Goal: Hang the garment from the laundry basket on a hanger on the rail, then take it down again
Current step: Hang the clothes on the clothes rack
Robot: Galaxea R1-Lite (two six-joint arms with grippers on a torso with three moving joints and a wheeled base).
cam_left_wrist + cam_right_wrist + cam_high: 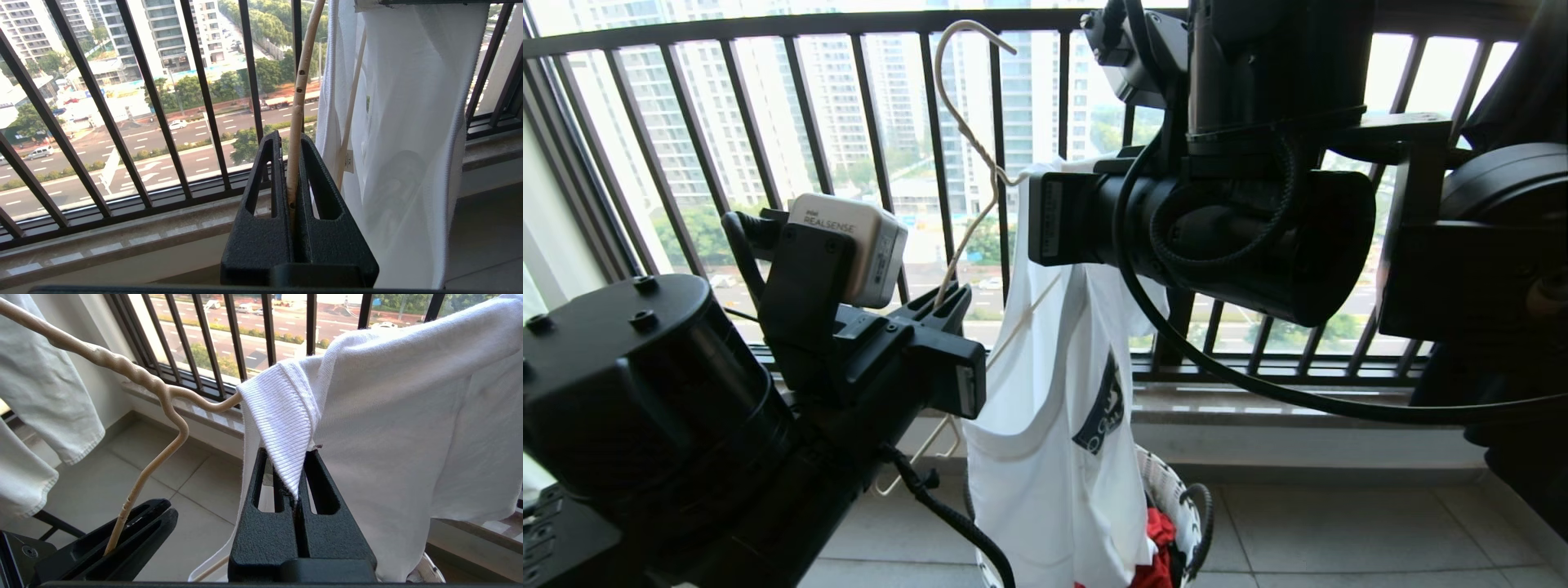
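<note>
Garment [388,428] collar pinched in right hand [295,486], left hand [291,171] gripping hanger [300,102] alongside

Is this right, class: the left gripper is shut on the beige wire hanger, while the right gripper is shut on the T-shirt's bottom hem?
Not quite. The right gripper is shut on the ribbed collar of the white T-shirt, not its bottom hem; the right wrist view shows the ribbing pinched between its fingers. The rest holds: the left gripper is shut on the beige wire hanger.
</note>
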